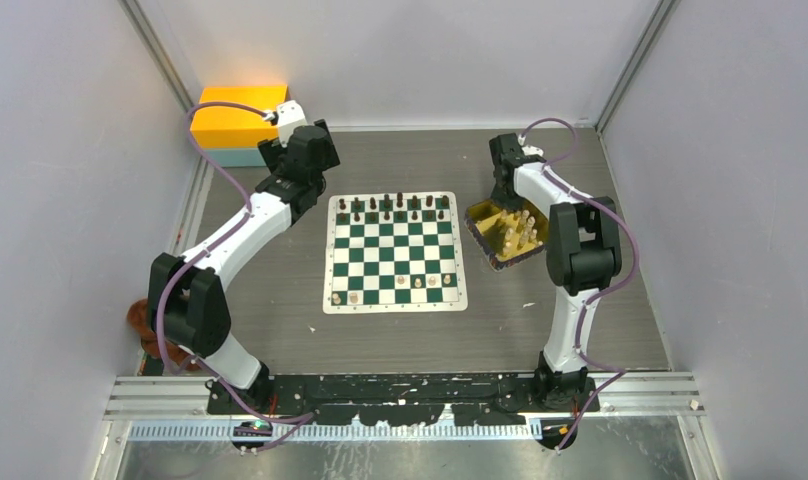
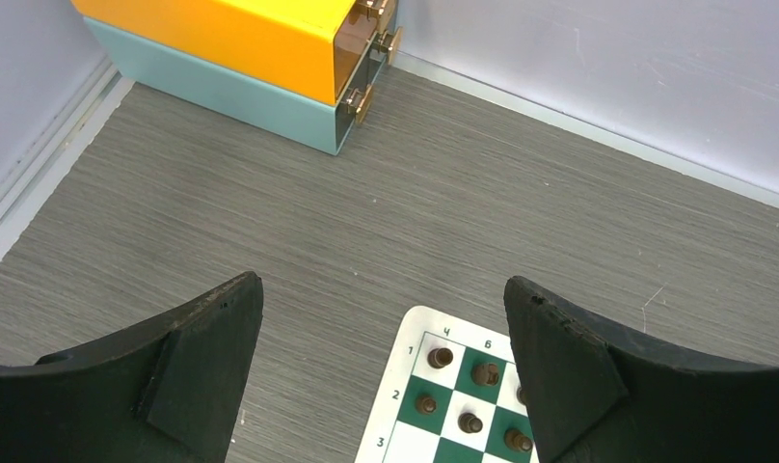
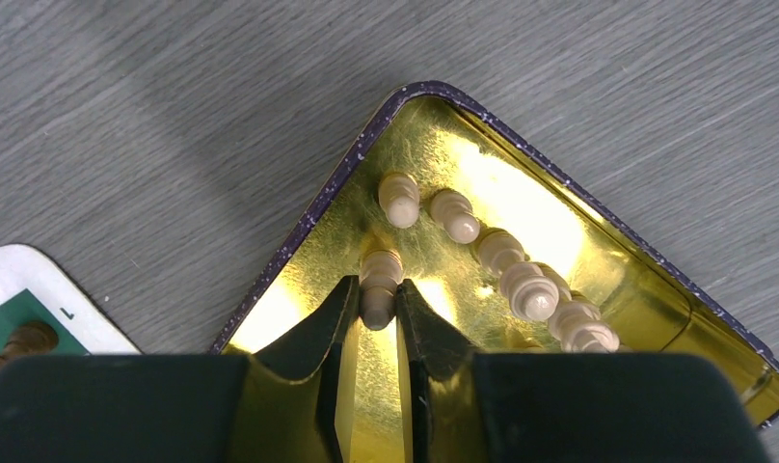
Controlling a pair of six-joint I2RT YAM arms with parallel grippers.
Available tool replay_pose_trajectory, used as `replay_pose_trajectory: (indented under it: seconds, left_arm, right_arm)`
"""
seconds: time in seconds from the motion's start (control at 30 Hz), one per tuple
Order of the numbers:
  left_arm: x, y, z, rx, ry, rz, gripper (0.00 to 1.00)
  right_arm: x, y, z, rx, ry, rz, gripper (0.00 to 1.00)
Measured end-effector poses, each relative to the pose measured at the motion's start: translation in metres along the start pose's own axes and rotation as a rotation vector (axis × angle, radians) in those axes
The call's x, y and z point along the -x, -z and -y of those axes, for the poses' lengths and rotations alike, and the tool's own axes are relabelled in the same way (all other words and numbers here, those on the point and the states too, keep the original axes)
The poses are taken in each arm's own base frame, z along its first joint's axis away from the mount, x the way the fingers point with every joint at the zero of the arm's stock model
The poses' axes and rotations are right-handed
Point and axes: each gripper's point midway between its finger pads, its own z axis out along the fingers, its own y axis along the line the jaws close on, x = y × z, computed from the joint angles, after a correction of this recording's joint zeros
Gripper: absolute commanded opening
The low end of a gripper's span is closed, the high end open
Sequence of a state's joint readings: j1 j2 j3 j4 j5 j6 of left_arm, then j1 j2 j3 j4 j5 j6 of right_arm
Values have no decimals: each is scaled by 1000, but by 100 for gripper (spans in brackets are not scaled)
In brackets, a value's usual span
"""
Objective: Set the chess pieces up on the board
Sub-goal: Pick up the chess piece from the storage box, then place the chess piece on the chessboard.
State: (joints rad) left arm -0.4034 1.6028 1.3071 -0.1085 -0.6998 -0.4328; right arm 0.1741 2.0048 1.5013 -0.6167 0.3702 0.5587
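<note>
Pale tan piece (image 3: 378, 285), in the gold tray (image 3: 304, 231) at 3 o'clock of the board (image 1: 395, 262), pinched at one end between the right fingers (image 3: 333, 333). More pale pieces (image 3: 521, 280) sit in a row toward 2 o'clock of the grip, close to it but not touching. Judged step: lifting the piece out. It should rise straight up until clear of the tray wall, as a sideways pull could knock the neighbours or drag the tray. It can then go to the board's 6 o'clock rows, where only a few pale pieces (image 1: 418, 283) stand. Dark pieces (image 1: 372, 205) occupy the 12 o'clock rows. Left fingers (image 2: 202, 357) are spread wide, holding nothing, above the bench (image 2: 366, 193) off the board's 10 o'clock corner.
</note>
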Motion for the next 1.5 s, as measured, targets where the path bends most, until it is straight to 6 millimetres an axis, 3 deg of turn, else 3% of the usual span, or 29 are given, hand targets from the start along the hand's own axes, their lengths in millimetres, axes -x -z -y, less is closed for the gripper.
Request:
replay_pose_trajectory:
  seconds: [0.3,0.6,0.8,0.93,1.03,1.2,1.37,1.5]
  left_arm:
    - [0,0,1,-5,1,-2,95]
    - [2,3,0,-7,5,-3,94]
    - [21,17,-5,-22,39,28,94]
    - [31,28,-10,-29,61,47,94]
    - [33,36,-17,-28,76,51,94]
    - [34,49,-28,-21,77,45,94]
    - [38,64,-41,-14,81,47,94]
    - [45,76,-50,-18,94,57,94]
  right_arm:
    - [2,6,-6,56,-41,-7,0]
    - [13,33,-6,108,-71,38,1]
    - [17,59,-7,150,-74,71,1]
    - [16,93,-24,213,-25,117,0]
    - [1,125,-49,287,61,133,1]
    - [-47,167,-87,390,242,113,0]
    - [-97,197,-112,455,415,85,0]
    - [-125,225,-129,513,522,88,1]
